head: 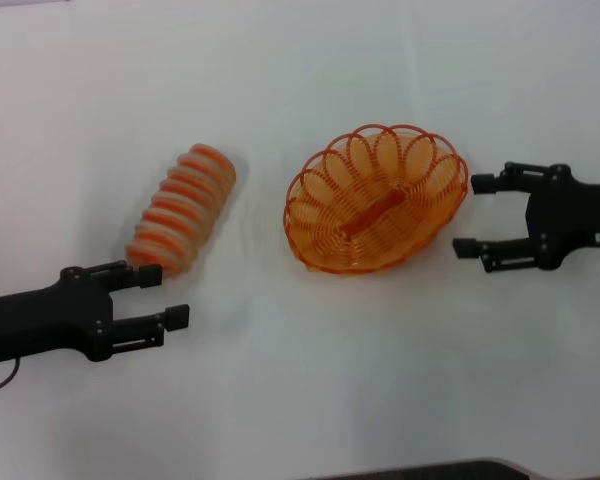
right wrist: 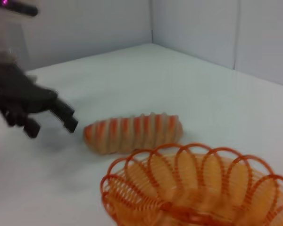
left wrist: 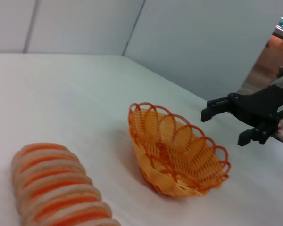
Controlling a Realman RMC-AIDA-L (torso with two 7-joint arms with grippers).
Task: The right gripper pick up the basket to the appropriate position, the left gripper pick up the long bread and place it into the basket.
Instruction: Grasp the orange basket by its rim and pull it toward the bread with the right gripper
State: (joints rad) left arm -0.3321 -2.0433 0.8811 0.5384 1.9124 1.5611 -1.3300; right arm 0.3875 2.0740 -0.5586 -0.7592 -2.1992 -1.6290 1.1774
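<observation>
The orange wire basket [head: 376, 199] sits on the white table right of centre; it also shows in the left wrist view as the basket [left wrist: 177, 150] and in the right wrist view as the basket [right wrist: 198, 188]. My right gripper [head: 473, 215] is open just to its right, fingers pointing at the rim without touching. The long bread [head: 182, 208], tan with orange ridges, lies slanted at the left, and appears as the long bread [left wrist: 59, 188] and the long bread [right wrist: 132, 132] in the wrist views. My left gripper [head: 166, 296] is open just below the bread's near end, holding nothing.
The white table [head: 300, 400] stretches all round the two objects. A dark edge [head: 430, 470] shows at the bottom of the head view. Pale walls stand behind the table in the wrist views.
</observation>
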